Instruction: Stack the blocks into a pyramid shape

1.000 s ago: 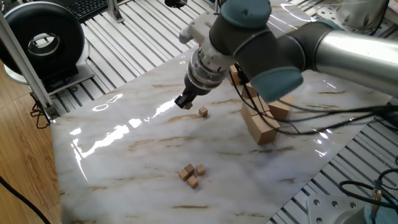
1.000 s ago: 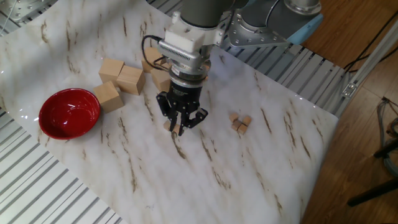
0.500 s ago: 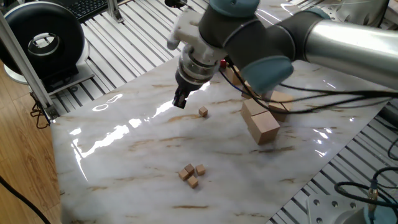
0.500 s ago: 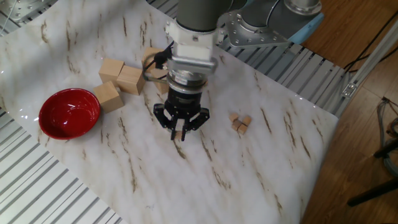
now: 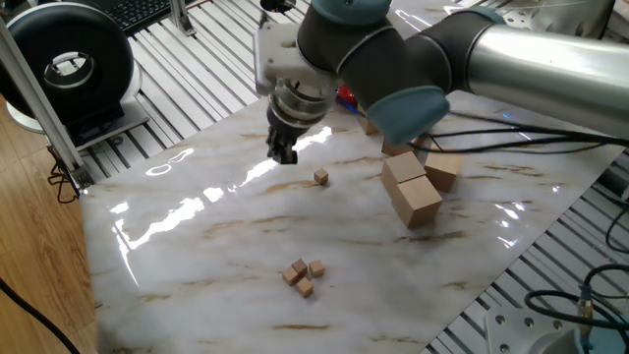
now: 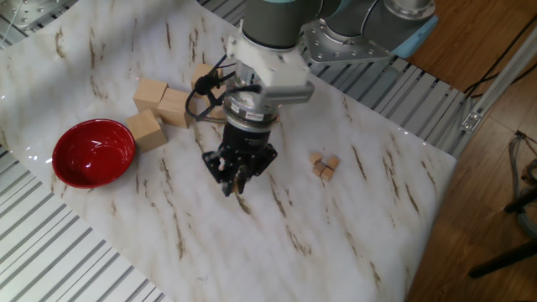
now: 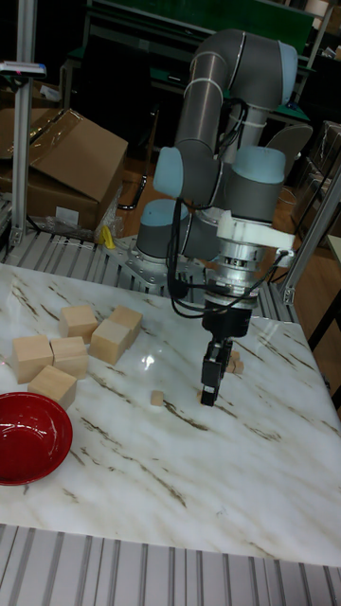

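Gripper has lifted and swung away from the lone cube over the last second; earlier it hung right next to that cube, now it sits up and to the side, tilted, clear of it. Same gripper in the other fixed view and the tall view. Fingers look pressed close with a small cube seen between them. A small cube is visibly carried.

The lone cube rests on the marble counter, also seen in the tall view, same spot as before. Four other small cubes sit clustered together well apart from it, near the counter's front edge in this view; in the other fixed view they lie flat, touching, nothing stacked on top as far as I can see.

Large wooden blocks and a red bowl are off to the side, untouched.

Judgement: no grasp made on the lone cube; the pyramid is not started, and that cube must yet be picked and brought to the cluster.
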### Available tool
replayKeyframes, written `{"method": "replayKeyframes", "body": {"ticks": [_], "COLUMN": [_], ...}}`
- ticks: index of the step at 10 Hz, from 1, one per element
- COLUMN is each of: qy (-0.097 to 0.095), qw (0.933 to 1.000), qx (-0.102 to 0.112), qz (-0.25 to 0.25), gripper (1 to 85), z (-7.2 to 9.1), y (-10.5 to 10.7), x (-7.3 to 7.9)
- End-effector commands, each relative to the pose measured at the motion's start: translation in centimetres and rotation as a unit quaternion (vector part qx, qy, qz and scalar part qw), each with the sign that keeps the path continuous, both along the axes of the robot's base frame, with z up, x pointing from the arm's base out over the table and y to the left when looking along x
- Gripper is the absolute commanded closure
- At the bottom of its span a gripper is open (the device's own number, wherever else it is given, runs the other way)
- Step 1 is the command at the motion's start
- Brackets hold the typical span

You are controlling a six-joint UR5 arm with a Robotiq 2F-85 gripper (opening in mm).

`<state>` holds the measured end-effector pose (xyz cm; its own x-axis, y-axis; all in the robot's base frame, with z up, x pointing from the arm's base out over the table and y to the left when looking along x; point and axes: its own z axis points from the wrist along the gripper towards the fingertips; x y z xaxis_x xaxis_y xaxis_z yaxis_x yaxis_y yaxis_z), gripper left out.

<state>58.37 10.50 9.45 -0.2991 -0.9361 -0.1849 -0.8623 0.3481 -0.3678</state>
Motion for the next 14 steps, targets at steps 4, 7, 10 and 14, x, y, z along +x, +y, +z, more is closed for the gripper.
{"method": "replayKeyframes", "body": {"ticks": [4,7,10,14], "qy": [0.023,0.05,0.044,0.096], "qw": [0.9948,0.9935,0.9907,0.9789], "qx": [0.099,0.101,0.125,0.135], "qz": [0.001,-0.016,-0.032,-0.12], "gripper": [84.7,84.7,84.7,84.7], "z": [-0.7,-1.9,-3.0,-4.3], "y": [3.0,0.7,1.2,1.3], "x": [0.9,1.2,2.6,0.0]}}
